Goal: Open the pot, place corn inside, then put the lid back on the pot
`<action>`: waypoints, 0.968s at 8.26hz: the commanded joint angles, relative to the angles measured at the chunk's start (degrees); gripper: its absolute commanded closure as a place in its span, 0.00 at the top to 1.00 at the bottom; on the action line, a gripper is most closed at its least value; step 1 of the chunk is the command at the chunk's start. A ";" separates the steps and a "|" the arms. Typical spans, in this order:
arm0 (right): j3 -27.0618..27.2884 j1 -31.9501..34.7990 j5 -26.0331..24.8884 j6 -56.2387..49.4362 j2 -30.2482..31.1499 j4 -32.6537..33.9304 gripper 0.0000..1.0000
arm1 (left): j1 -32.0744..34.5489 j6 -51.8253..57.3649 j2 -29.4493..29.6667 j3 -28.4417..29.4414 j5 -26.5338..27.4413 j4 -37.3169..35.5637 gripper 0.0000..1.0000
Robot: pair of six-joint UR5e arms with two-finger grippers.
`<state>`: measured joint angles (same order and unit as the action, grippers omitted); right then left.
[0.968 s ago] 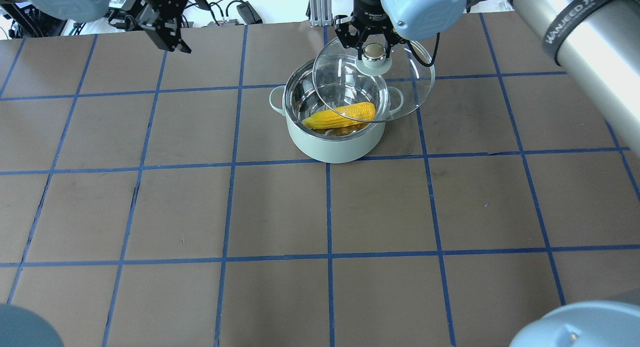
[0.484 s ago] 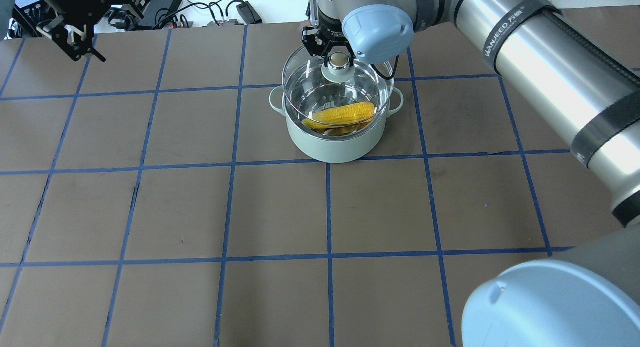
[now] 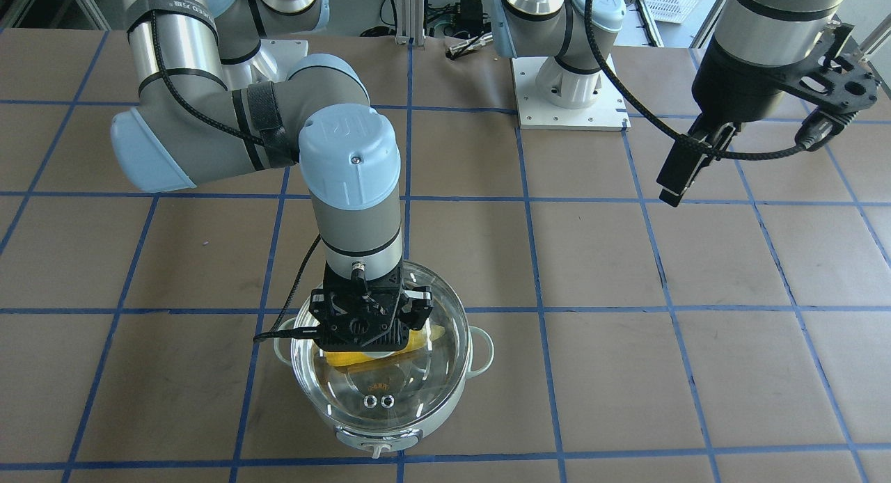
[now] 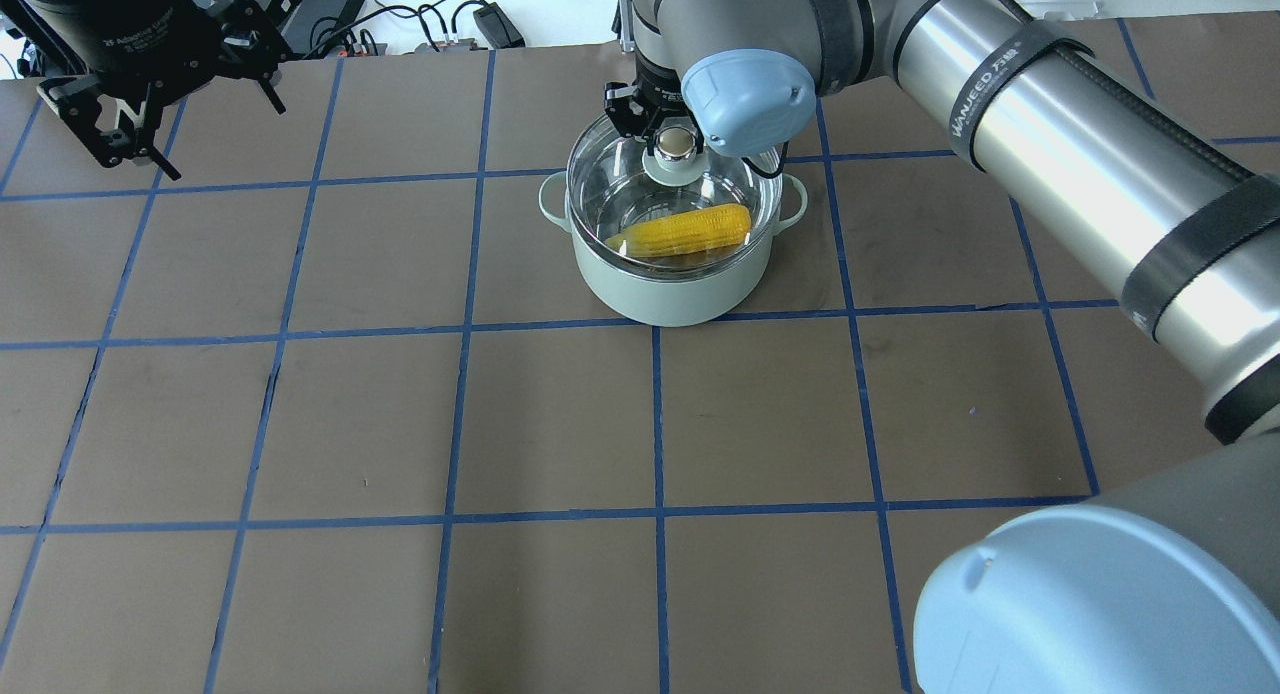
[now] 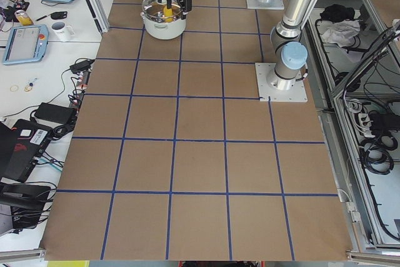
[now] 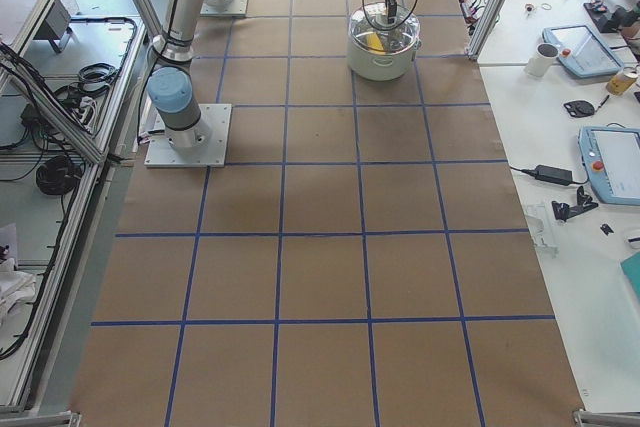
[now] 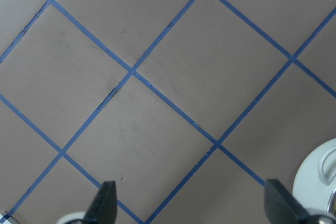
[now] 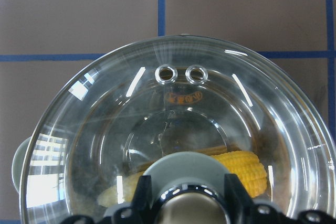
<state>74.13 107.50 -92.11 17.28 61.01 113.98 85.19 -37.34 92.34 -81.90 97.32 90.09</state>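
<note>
The mint-green pot [image 4: 675, 289] stands at the far middle of the table, also seen in the front view [image 3: 418, 434]. The yellow corn [image 4: 685, 231] lies inside it, seen through the glass in the right wrist view [image 8: 239, 163]. The clear glass lid [image 4: 620, 189] sits over the pot's rim, its two vent holes [image 3: 376, 401] on the side away from the robot. My right gripper [image 4: 677, 144] is shut on the lid's knob from above [image 3: 365, 330]. My left gripper [image 4: 130, 139] hangs open and empty above the far left of the table [image 7: 191, 208].
The table is brown paper with a blue tape grid. Cables and power bricks [image 4: 440, 24] lie beyond the far edge. The arm base plate [image 3: 567, 86] sits near the robot's side. Side benches hold tablets and a mug [image 6: 545, 57].
My right gripper has carried the lid left and down from a tilted position beside the pot until it sits over the rim. My left gripper has drawn away to the left.
</note>
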 commanded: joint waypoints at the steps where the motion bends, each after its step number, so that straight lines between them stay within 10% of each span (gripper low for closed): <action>1: 0.58 0.08 -0.08 -0.92 -0.02 0.89 0.16 | 0.77 2.63 -0.41 0.33 -0.72 2.19 1.00; 8: 1.55 0.34 -0.26 2.41 0.07 1.42 0.15 | 1.03 17.37 -1.55 0.25 -6.70 2.20 1.00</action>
<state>75.64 107.65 -92.44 18.97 61.08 115.31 86.08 -23.51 91.32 -81.62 90.72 92.49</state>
